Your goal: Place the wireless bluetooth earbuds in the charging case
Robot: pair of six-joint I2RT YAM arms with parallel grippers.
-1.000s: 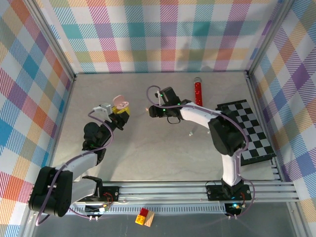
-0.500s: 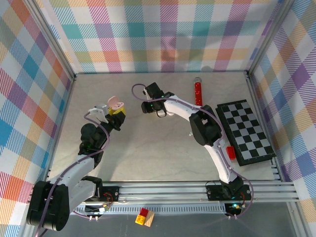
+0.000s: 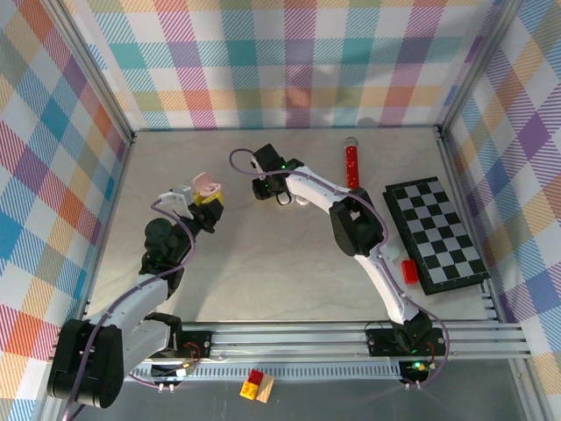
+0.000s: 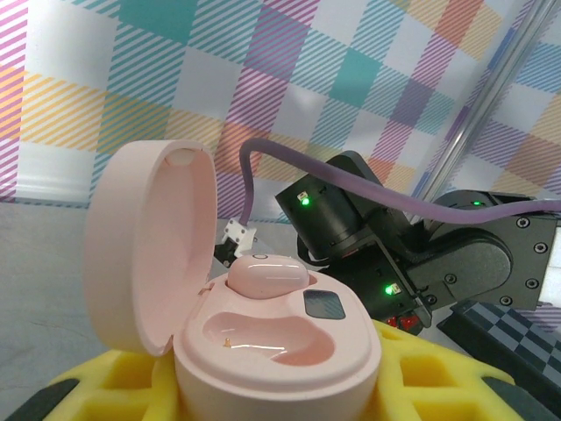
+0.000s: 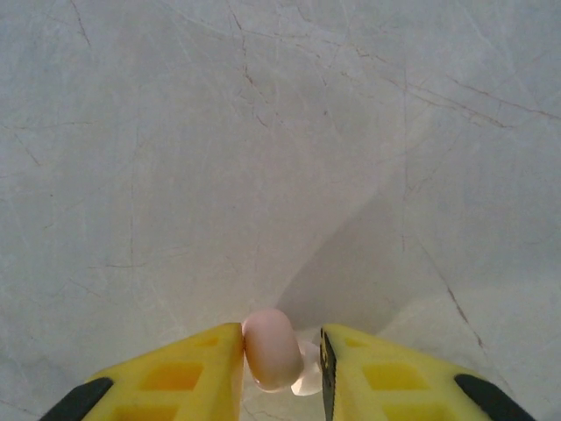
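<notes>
- Pink charging case point(image 4: 280, 351), pebble-shaped. Its lid point(image 4: 149, 237) is hinged open and stands upright on the case's left in the left wrist view.
- The left gripper point(image 4: 280, 399) has its yellow pads clamped on the lower body of the charging case. In the overhead view it holds the case over the left-centre of the table point(image 3: 263, 263).
- First earbud point(image 4: 267, 274): pale pink, seated in the far well of the case. The near well point(image 4: 263, 338) is bare, with a small gold contact showing.
- Second earbud point(image 5: 267, 346): pale pink with a translucent tip. It lies on the grey, veined table surface between the yellow fingers of the right gripper point(image 5: 280, 342).
- The right gripper's jaws stand close around the second earbud. One pad touches it and the other is a sliver off, with the translucent tip in that gap. I cannot tell whether the grip has closed.
- In the overhead view, the right gripper is down at the table's far centre, near the charging case on its right and apart from it.
- Red cylinder point(image 3: 351, 163) with a silver cap, lying at the far side to the right of the right gripper.
- Checkerboard point(image 3: 436, 232), black and white, flat at the table's right.
- Small red block point(image 3: 408, 270) at the checkerboard's near-left edge.
</notes>
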